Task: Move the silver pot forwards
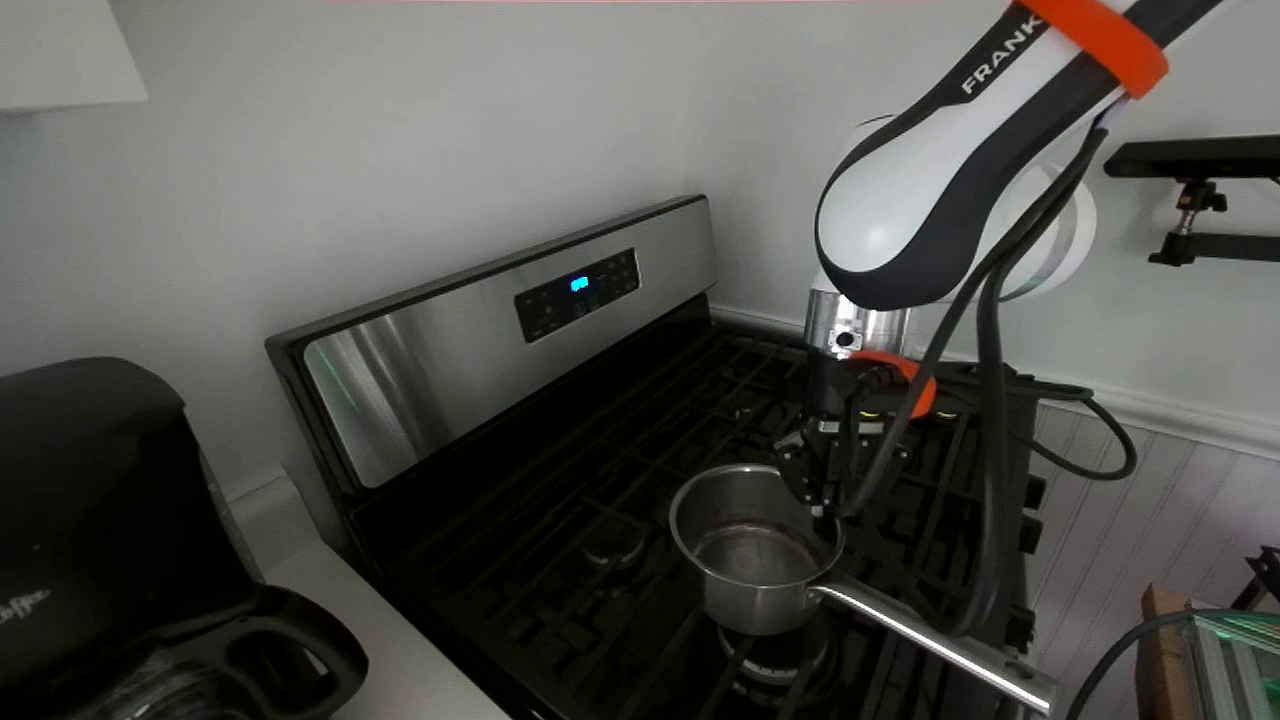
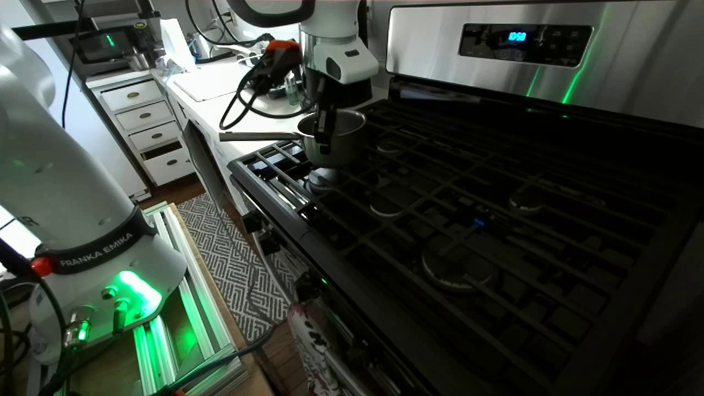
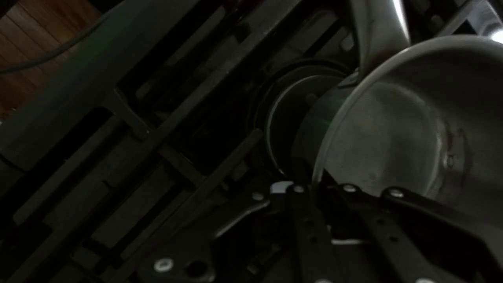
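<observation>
The silver pot (image 1: 750,605) is over the front burner at the counter end of the stove, its long handle (image 1: 940,640) pointing past the stove's front edge. My gripper (image 1: 826,515) reaches down from above and is shut on the pot's wall, one finger inside and one outside. In the wrist view the rim of the silver pot (image 3: 385,129) runs between the fingertips of the gripper (image 3: 314,182). An exterior view shows the silver pot (image 2: 346,154) above the burner cap; whether its base touches the grate I cannot tell. Its inside looks empty.
Black grates (image 2: 440,187) cover the stove, with a raised steel control panel (image 1: 510,340) behind. A black coffee maker (image 1: 100,520) stands on the counter beside the stove. Cables hang from the arm near the pot handle. A wall borders the stove's far end.
</observation>
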`<action>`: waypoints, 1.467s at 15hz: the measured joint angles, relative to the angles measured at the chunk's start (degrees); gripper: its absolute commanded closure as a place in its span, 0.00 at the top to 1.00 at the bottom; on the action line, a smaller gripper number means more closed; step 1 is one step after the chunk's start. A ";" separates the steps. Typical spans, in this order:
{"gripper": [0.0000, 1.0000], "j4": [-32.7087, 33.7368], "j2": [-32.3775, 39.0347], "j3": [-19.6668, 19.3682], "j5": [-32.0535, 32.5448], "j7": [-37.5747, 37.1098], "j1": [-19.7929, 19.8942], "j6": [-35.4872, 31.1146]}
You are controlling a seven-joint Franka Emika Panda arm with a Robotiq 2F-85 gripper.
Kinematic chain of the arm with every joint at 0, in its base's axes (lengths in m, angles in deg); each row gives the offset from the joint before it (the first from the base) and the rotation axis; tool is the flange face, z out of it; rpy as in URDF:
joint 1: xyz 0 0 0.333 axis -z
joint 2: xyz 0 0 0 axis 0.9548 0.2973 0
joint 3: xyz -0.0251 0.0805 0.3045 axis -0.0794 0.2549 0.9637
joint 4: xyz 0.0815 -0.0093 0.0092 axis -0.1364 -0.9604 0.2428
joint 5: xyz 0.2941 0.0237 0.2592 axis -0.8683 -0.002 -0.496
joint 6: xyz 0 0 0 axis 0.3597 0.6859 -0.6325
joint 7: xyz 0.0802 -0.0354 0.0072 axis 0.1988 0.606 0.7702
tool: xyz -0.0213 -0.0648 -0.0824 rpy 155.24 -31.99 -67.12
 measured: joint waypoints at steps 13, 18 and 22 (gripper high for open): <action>0.02 -2.27 -2.04 0.00 1.73 0.41 0.36 0.13; 0.32 -2.44 -2.31 0.00 2.03 0.40 0.63 0.45; 0.53 -2.49 -2.31 -0.01 2.10 0.35 1.05 1.85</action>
